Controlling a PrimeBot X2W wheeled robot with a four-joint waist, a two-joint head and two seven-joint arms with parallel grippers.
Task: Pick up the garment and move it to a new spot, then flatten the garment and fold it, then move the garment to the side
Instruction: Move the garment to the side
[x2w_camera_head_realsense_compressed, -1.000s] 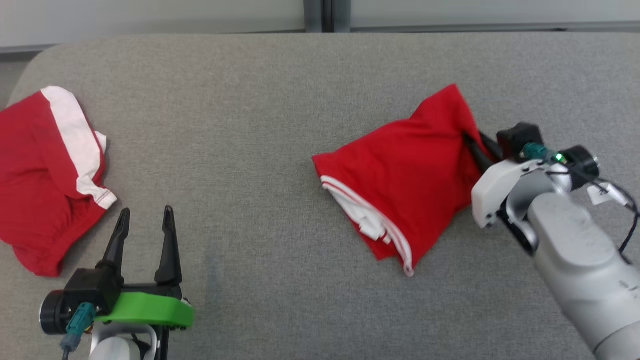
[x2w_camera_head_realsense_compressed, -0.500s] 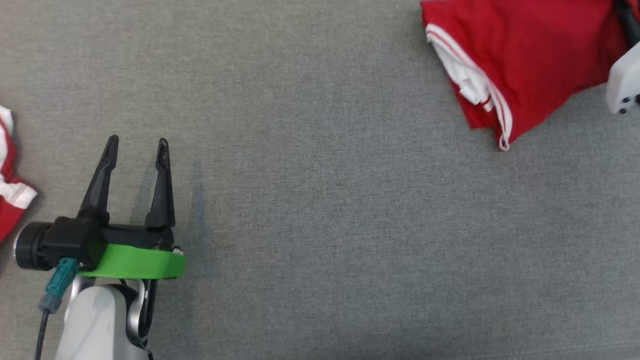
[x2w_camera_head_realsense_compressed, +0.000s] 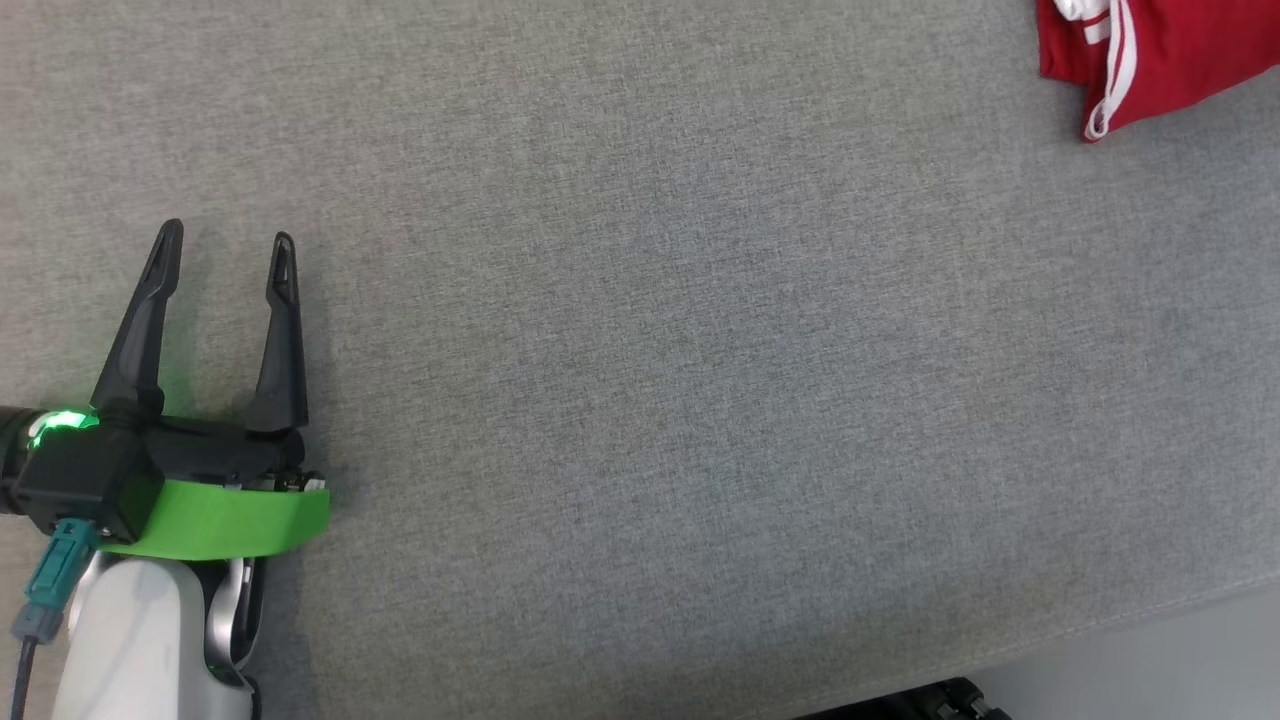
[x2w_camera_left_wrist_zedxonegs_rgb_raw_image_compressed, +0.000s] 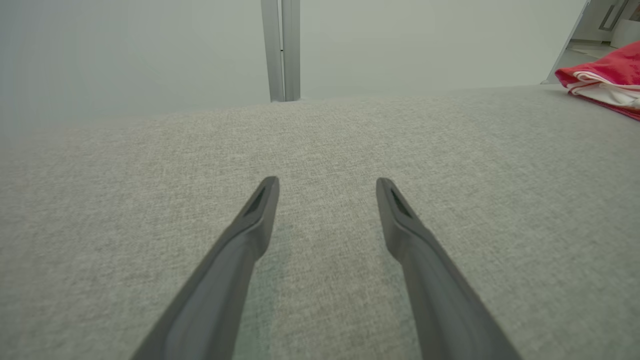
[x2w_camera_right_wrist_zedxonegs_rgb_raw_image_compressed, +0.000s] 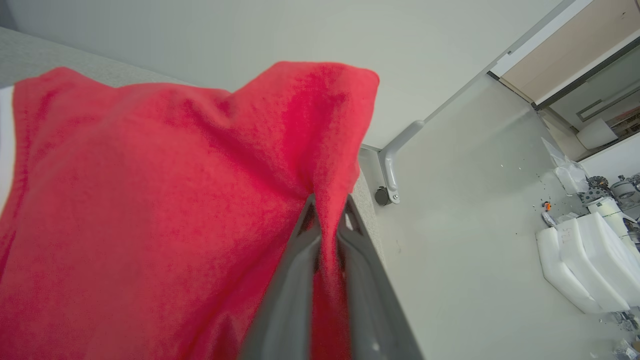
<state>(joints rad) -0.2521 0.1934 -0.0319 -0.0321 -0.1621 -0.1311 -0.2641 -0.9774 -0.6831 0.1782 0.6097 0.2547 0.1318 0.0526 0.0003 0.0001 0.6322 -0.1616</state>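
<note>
Because the red cloth garment with white trim (x2w_camera_right_wrist_zedxonegs_rgb_raw_image_compressed: 150, 200) was soft, light and limp, it sagged in folds from the right gripper (x2w_camera_right_wrist_zedxonegs_rgb_raw_image_compressed: 327, 200), whose 2 dark fingers were pinched together on a bunched edge at the lower middle of the right wrist view. In the head view its hem showed at the upper right corner, over the grey woven surface (x2w_camera_head_realsense_compressed: 640, 400). The left gripper (x2w_camera_head_realsense_compressed: 227, 240), at the lower left, stood spread apart and empty. 1 pinch point would likely let the cloth droop; 2 corners along the hem looked the better hold for flattening.
</note>
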